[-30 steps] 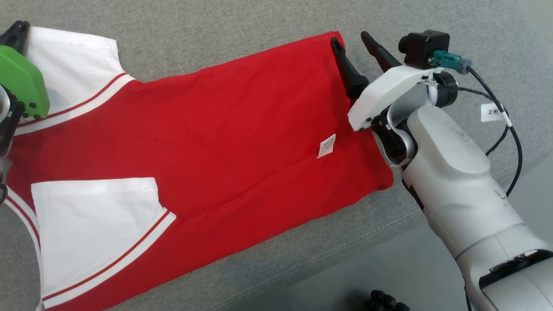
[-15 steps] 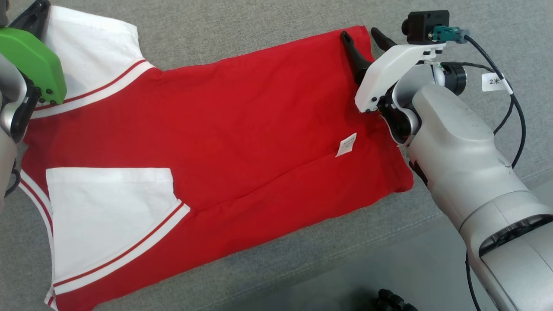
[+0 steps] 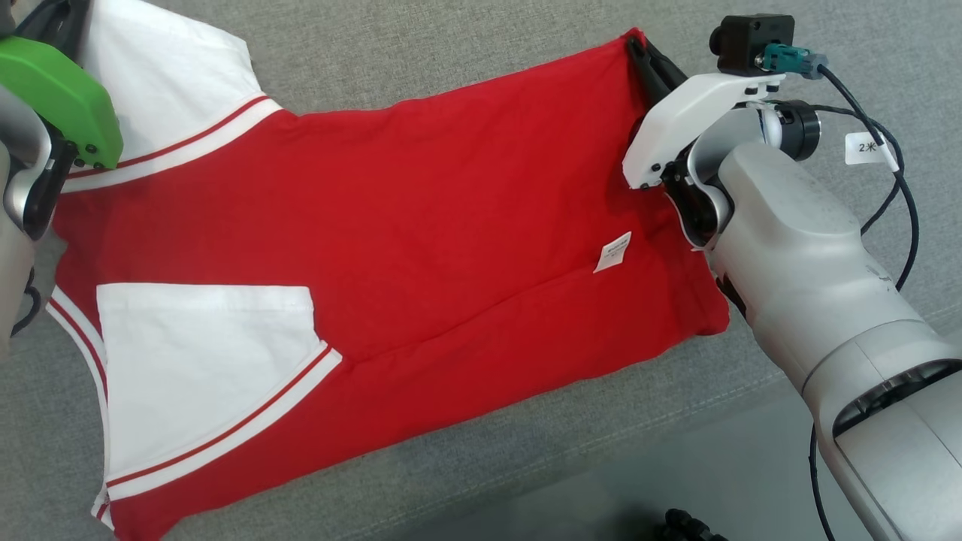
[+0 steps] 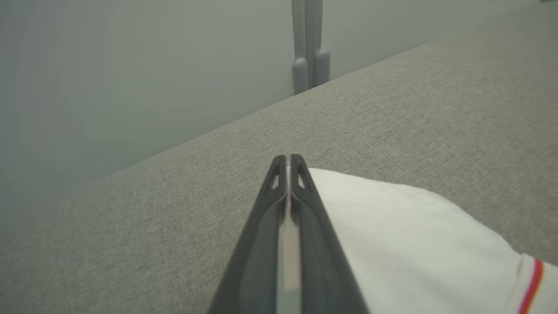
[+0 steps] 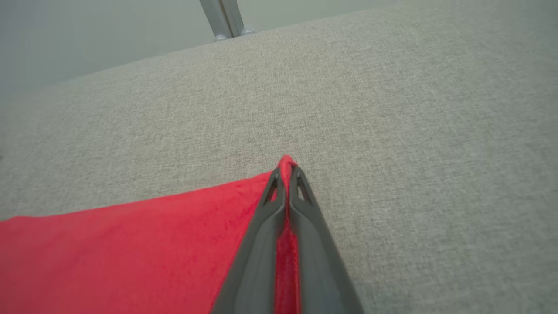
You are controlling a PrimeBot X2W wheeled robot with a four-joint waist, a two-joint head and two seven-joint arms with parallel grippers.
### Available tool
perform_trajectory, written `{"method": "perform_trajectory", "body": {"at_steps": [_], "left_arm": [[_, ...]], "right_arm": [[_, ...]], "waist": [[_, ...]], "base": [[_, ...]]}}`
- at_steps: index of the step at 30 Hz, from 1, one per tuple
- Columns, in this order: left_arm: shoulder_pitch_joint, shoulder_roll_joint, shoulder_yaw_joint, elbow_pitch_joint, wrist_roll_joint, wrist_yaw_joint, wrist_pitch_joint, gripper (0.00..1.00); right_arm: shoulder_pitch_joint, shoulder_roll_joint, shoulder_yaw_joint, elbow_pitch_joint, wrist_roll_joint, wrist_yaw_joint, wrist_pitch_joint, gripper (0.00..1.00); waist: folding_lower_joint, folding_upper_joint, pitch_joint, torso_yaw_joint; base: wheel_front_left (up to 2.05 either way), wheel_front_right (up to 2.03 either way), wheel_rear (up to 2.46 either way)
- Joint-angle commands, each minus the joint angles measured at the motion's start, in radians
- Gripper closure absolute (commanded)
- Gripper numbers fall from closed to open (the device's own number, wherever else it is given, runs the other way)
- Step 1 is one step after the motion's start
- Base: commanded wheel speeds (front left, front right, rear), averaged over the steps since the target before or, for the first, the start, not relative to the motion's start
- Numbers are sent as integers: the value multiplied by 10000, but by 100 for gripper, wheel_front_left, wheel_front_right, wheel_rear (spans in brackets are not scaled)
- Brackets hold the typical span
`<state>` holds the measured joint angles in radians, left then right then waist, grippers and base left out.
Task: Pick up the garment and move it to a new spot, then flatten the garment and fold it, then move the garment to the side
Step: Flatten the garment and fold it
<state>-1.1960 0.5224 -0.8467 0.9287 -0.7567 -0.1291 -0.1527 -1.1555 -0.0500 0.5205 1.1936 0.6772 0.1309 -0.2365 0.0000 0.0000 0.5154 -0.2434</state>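
Simultaneously, the right gripper point(image 3: 637, 45) is pinching the red garment's point(image 3: 421, 210) corner at upper right while the left gripper point(image 4: 287, 160) is clamping its white sleeve point(image 4: 392, 226) at upper left.

The counter point(image 3: 451, 60) is covered in a grey woven fabric with a fine, even weave, and it looks soft and slightly padded. A stitched seam point(image 3: 676, 398) runs along the fabric close to its near edge. Below that edge the floor point(image 3: 714, 466) is smooth and a dull grey-green, with a faint sheen. Beyond the far edge stands a plain, pale grey-green wall point(image 4: 109, 65), bare and evenly lit. A slim grey metal post point(image 4: 310, 43), made of two uprights side by side, rises against that wall from behind the counter. The light is soft and diffuse, and the shadows are weak.
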Motion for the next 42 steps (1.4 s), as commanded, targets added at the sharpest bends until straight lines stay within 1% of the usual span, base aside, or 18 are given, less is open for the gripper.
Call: {"method": "perform_trajectory", "body": {"at_steps": [1, 4, 10, 13, 14, 17, 21, 26, 29, 34, 36, 38, 40, 42], "left_arm": [[-73, 55, 3, -101, -126, -12, -144, 100], [301, -5, -79, -460, -308, -12, -444, 100], [1196, 257, 14, -1718, -543, -12, -978, 100], [1911, 422, 212, -2675, -700, -12, -1074, 100], [2117, 576, 277, -2992, -625, 50, -1099, 100], [2901, 774, 583, -4187, -731, 96, -1120, 100], [3956, 1100, 1104, -5783, -488, 459, -1120, 100], [5391, 1230, 1576, -7588, -208, 909, -1121, 100], [6290, 1146, 1853, -8434, -96, 1197, -1122, 100], [7798, 883, 2124, -9462, 101, 1478, -1117, 100], [8373, 749, 2172, -9665, 218, 1486, -1116, 100], [8607, 652, 2200, -9705, 217, 1488, -1116, 100], [8936, 544, 2197, -9601, 366, 1412, -1116, 100], [9173, 263, 2277, -9477, 460, 1368, -1116, 100]], "right_arm": [[-76, -23, 17, 26, 40, -3, -101, 100], [287, -191, 69, -114, 126, -3, -221, 100], [1148, -809, 262, -979, 467, -3, -293, 100], [1689, -1180, 309, -1694, 770, -3, -296, 100], [1870, -1313, 309, -1905, 880, -4, -298, 100], [2347, -1695, 328, -2593, 1102, -3, -301, 100], [2958, -2230, 390, -3230, 1339, -3, -301, 100], [3709, -2695, 527, -3783, 1707, -3, -304, 100], [4110, -2901, 471, -4062, 1972, -3, -304, 100], [4630, -3244, 420, -4328, 2258, -3, -303, 100], [4800, -3371, 417, -4396, 2350, -3, -303, 100], [4863, -3411, 431, -4423, 2388, -3, -303, 100], [5014, -3539, 434, -4490, 2484, -3, -303, 100], [5198, -3651, 495, -4627, 2622, -3, -303, 100]], "waist": [[0, 0, -89, 60], [0, 0, -258, 239], [0, 0, -687, 647], [0, 0, -908, 852], [0, 0, -969, 917], [0, 0, -1117, 1109], [0, 0, -1290, 1388], [0, 0, -1563, 1720], [0, 0, -1728, 1865], [0, 0, -1948, 2048], [0, 0, -2004, 2127], [0, 0, -2026, 2173], [0, 0, -2069, 2287], [0, 0, -2120, 2402]], "base": [[0, 0, 0], [0, 0, 0], [0, 0, 0], [0, 0, 0], [0, 0, 0], [0, 0, 0], [0, 0, 0], [0, 0, 0], [0, 0, 0], [0, 0, 0], [0, 0, 0], [0, 0, 0], [0, 0, 0], [0, 0, 0]]}}
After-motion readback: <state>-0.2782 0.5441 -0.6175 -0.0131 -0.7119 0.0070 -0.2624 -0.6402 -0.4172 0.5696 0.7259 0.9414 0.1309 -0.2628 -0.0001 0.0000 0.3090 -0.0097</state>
